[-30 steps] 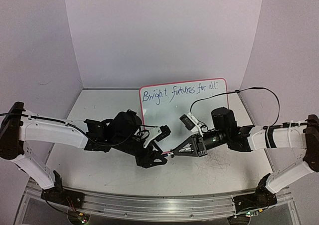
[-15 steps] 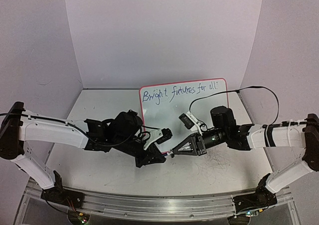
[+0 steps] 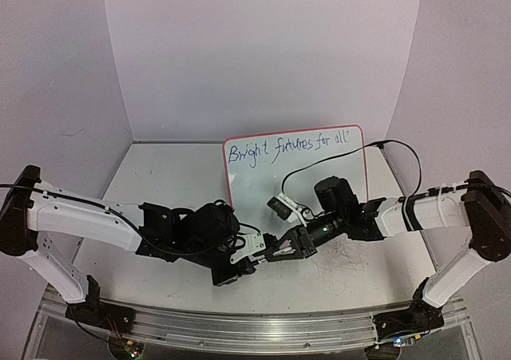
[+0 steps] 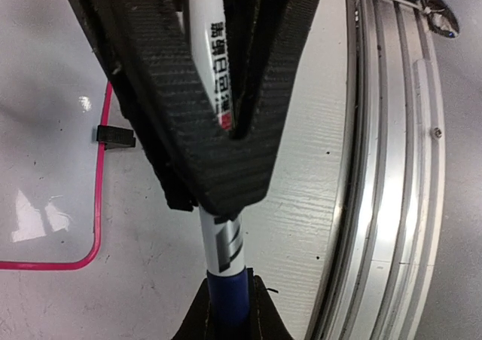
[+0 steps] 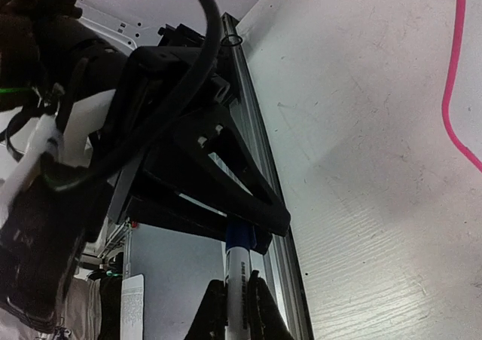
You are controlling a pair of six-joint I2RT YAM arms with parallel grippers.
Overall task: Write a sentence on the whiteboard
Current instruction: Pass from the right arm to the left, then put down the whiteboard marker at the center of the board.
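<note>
Both grippers have slid away from the whiteboard [image 3: 335, 176] toward its near-left side since a second ago, carrying the marker [image 4: 213, 61] with them; right arm now reaches further across.

Left gripper [image 3: 249, 262] is clenched on the marker's blue section. Right gripper [image 3: 278, 252] is clenched on the other end, where the white labelled barrel is. Marker bridges the two, tip to tip, just off the whiteboard's near edge, above the table. Can't tell which end is cap and which is nib.

Sentence [image 3: 287, 147] sits along the whiteboard's far edge, one blue line, reads complete. Rest of the whiteboard is bare. Whiteboard is propped up; its pink rim and a clip foot [image 4: 115, 136] show in the left wrist view, beside the left gripper.

Judgement: writing looks done. Two-ended grip off the whiteboard fits capping the marker or passing it across; one gripper braces the barrel while the other pushes or pulls along its axis. Holding it clear of the whiteboard keeps stray ink off the sentence. Risk: off-axis push lets the marker twist in the grip.
</note>
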